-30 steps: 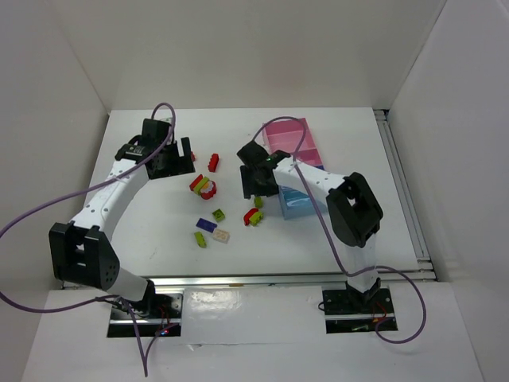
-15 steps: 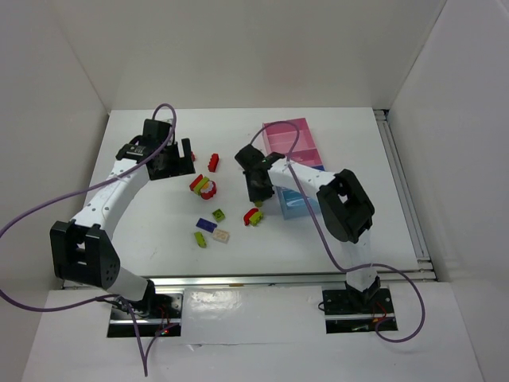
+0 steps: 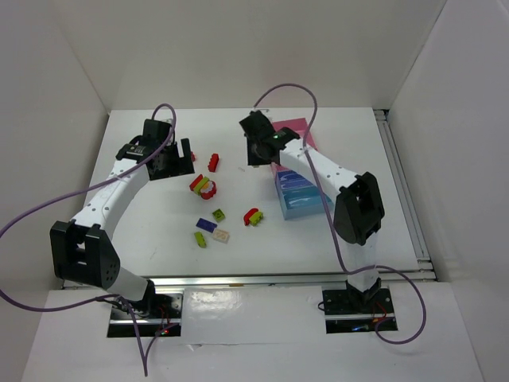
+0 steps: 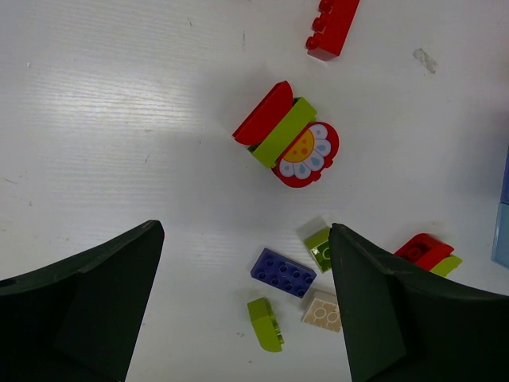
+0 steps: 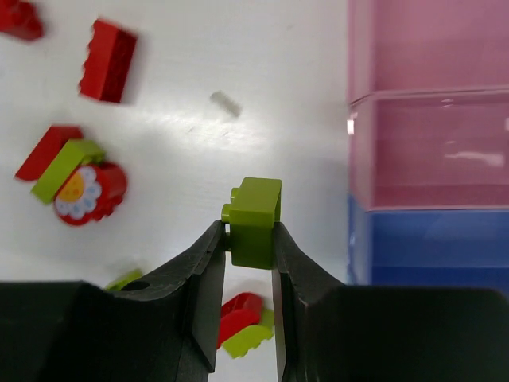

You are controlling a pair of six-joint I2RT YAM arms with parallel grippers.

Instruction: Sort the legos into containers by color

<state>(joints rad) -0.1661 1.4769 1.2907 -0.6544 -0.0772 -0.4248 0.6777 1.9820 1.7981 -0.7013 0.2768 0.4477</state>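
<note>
- Right gripper [image 5: 250, 239]: matte black fingers pinching a lime brick [image 5: 256, 215], a glossy, boxy block with side studs, over the white table [image 5: 278, 64], just left of the containers [image 5: 429, 143].
- Containers: translucent square boxes, pink to blue.
- Left gripper [image 4: 242, 239]: fingers spread wide above a flat purple brick [image 4: 282, 272] and a round red-white piece [image 4: 306, 155].

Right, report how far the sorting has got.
Done: nothing visible; the containers show no bricks in the right wrist view. In hand: the right gripper is shut on a lime brick beside them; the left gripper hangs open. Left: the flower stack, purple brick, beige brick and other red and lime pieces on the table.
</note>
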